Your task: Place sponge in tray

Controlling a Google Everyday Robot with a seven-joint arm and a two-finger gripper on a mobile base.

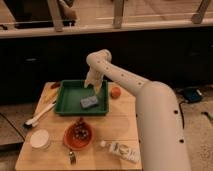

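**Already in the tray: sponge lies flat on green floor**

Above the tray's (65,100) far right part hangs the end effector (92,87), just over the sponge (89,102) and apart from it; I cannot tell how it is set. On the wooden worktop (125,120) sit an orange ball (116,92), a white cup (40,139), a red bowl (78,135), a bottle (121,150) and a brush (39,114).

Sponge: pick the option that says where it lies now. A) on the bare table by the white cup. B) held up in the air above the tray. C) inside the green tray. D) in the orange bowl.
C: the sponge lies flat on the floor of the green tray, with the gripper just above it.
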